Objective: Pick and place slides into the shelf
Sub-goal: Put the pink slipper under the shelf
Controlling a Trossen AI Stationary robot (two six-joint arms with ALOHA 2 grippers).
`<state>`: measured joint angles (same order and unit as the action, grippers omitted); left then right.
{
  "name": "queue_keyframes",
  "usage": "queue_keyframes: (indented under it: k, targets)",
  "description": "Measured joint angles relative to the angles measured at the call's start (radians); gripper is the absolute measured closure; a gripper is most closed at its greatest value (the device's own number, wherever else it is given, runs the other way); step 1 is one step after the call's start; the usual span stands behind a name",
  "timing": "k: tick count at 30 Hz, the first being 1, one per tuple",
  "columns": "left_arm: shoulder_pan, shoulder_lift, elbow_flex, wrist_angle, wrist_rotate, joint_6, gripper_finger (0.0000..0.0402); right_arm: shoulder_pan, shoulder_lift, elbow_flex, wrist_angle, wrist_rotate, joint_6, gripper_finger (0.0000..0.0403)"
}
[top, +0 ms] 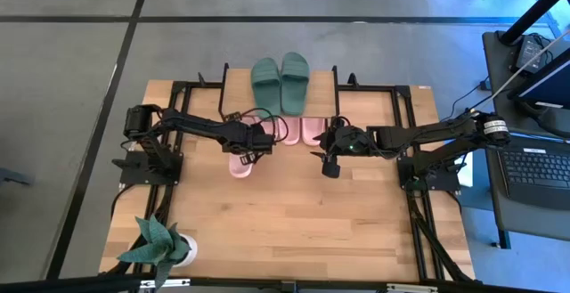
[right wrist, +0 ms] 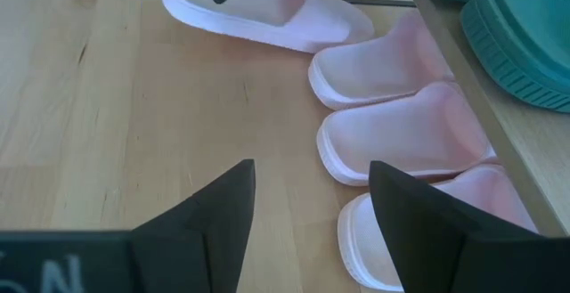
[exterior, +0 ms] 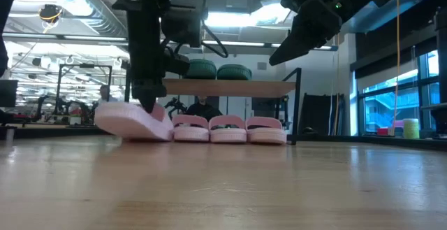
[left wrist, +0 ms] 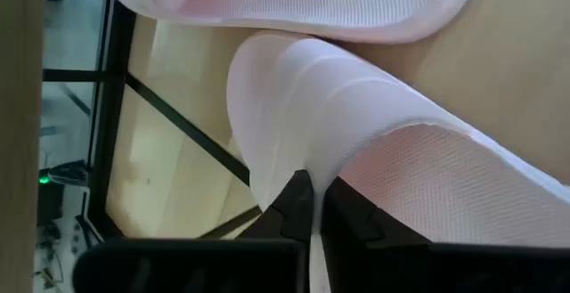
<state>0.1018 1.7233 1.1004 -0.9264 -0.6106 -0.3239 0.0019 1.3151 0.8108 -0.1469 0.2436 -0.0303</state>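
Down by the shelf (exterior: 230, 87), our left gripper (top: 259, 139) is pinched tight on the strap of the last loose pink slide (exterior: 134, 123), its heel end tilted off the table. Three pink slides (exterior: 229, 129) already sit under the plank and the green pair (top: 280, 79) rests on top. We want to keep it low and slip it toe-first into the free slot beside the row without nudging its neighbours. Our right gripper (right wrist: 312, 206) hangs nearby, fingers half open, holding nothing.
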Motion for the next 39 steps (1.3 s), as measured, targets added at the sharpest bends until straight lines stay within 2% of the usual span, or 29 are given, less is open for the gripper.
queue_keyframes:
  k: [5, 14, 20, 24, 33, 39]
  targets:
    - [0.031, -0.001, 0.000, 0.006, 0.000, -0.002, 0.0397, 0.000, 0.000, 0.000, 0.000, 0.000, 0.000, 0.0182]
    - [0.036, 0.000, 0.000, 0.018, 0.000, -0.007, 0.0363, 0.000, 0.000, 0.000, -0.001, 0.000, 0.001, 0.0182]
    - [0.036, 0.000, 0.000, 0.022, 0.002, -0.006, 0.0356, 0.000, 0.000, 0.000, -0.001, 0.000, 0.002, 0.0182]
    - [0.036, 0.000, 0.000, 0.020, 0.060, 0.002, 0.0351, 0.000, 0.000, 0.000, -0.001, 0.000, 0.002, 0.0182]
    - [0.036, 0.000, 0.000, 0.012, 0.075, 0.017, 0.0265, 0.000, 0.000, 0.000, -0.001, 0.000, 0.003, 0.0182]
    - [0.036, -0.001, 0.000, 0.006, 0.105, 0.018, 0.0241, 0.000, 0.000, 0.000, -0.001, 0.000, 0.003, 0.0182]
